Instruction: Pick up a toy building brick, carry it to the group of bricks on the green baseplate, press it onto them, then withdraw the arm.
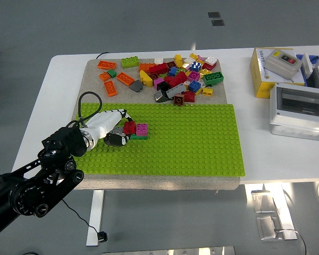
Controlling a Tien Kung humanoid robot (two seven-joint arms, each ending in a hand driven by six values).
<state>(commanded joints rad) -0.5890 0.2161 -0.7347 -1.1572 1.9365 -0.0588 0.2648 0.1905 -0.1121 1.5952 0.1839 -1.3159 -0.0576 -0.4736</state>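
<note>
Fingers of your left hand (pixel 115 132) are spread open at the red brick (pixel 130 127), beside the pink brick (pixel 142 128) on the green baseplate (pixel 191 143).

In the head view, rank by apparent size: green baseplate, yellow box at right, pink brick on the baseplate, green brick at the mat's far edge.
1. green baseplate
2. yellow box
3. green brick and pink brick: look alike, left unranked.
</note>
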